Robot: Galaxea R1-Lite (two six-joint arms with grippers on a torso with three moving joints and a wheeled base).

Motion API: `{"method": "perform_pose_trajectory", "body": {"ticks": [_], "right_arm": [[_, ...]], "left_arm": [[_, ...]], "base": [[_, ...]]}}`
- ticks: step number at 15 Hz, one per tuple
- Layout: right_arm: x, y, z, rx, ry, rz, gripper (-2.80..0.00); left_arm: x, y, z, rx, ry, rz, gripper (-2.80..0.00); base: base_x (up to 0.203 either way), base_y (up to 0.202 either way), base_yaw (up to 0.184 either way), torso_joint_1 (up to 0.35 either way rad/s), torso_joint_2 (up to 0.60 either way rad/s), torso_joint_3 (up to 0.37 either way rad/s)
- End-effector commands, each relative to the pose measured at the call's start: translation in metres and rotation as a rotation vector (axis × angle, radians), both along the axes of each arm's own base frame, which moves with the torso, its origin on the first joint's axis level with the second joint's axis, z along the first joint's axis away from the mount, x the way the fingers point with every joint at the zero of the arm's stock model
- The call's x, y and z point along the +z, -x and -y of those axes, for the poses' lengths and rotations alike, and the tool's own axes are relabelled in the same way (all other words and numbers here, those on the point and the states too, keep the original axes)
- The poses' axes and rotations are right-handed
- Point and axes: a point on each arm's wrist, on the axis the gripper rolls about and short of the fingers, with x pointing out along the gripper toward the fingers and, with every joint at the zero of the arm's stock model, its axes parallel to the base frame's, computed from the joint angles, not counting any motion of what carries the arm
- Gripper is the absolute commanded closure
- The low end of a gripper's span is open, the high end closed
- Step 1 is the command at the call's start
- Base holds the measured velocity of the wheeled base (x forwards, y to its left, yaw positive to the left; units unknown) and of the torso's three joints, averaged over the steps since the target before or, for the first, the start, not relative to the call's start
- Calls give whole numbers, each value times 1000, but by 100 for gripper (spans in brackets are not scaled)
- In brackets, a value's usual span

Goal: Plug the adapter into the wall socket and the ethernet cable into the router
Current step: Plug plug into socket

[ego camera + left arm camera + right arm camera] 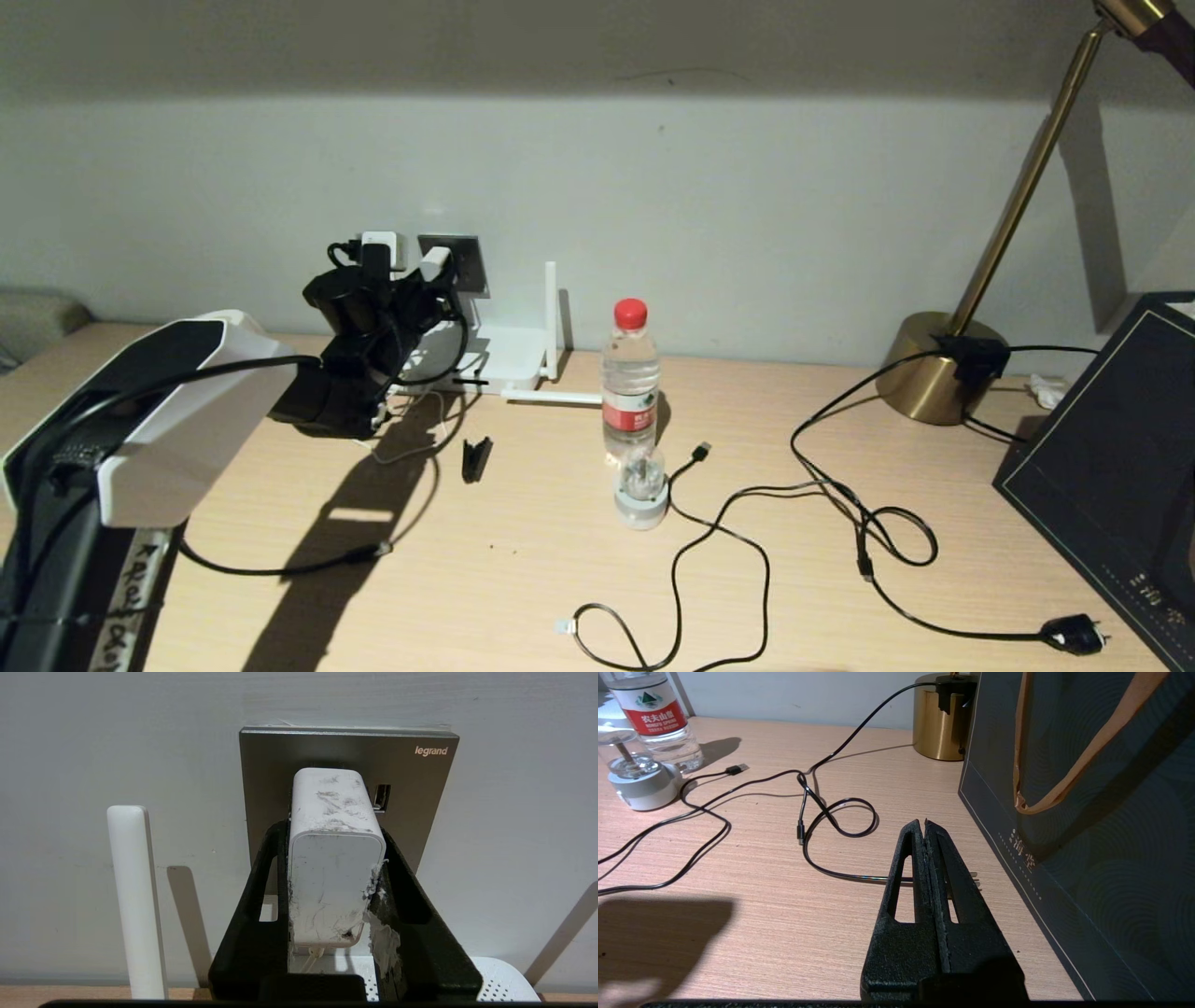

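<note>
My left gripper [334, 868] is clamped on the adapter [334, 858], one black finger pressed to each side, jaws only as far apart as the adapter is wide. The adapter is a small white rounded block, scuffed with grey marks, with shreds of white material stuck along the edge by one finger. A thin white cord hangs from its underside. Its front end is up against the wall socket [411, 793], a square grey metal faceplate marked "legrand", with a small slot just beside the adapter. I cannot tell whether the pins are fully in.

Just below the wall socket sits the router [509, 359], flat and white, with one antenna [135, 896] upright beside the socket and another lying on the desk [523, 579].

A black cable with a small clear tip [564, 626], probably the ethernet cable, lies looped on the desk well in front of the socket.

Away from the socket, a water bottle [630, 383] with a red cap stands holding clear liquid. A dark paper bag [1087, 826] stands far from the socket; its contents are hidden.

My right gripper [923, 826] is parked beside that bag, fingers pressed together, holding nothing.
</note>
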Motion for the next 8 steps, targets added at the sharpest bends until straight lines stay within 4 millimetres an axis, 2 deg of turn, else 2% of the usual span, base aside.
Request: {"method": "perform_pose_trajectory", "body": {"ticks": [1,8], "right_arm": [[-10,-3,0,0,0,-37,0],[-10,-3,0,0,0,-36,0]], "left_arm": [[-1,0,2,-5,1,-1,0],[-2,-10,10,-1,60,9,0]], "base": [[0,0,0,0,0,0],[0,0,0,0,0,0]]}}
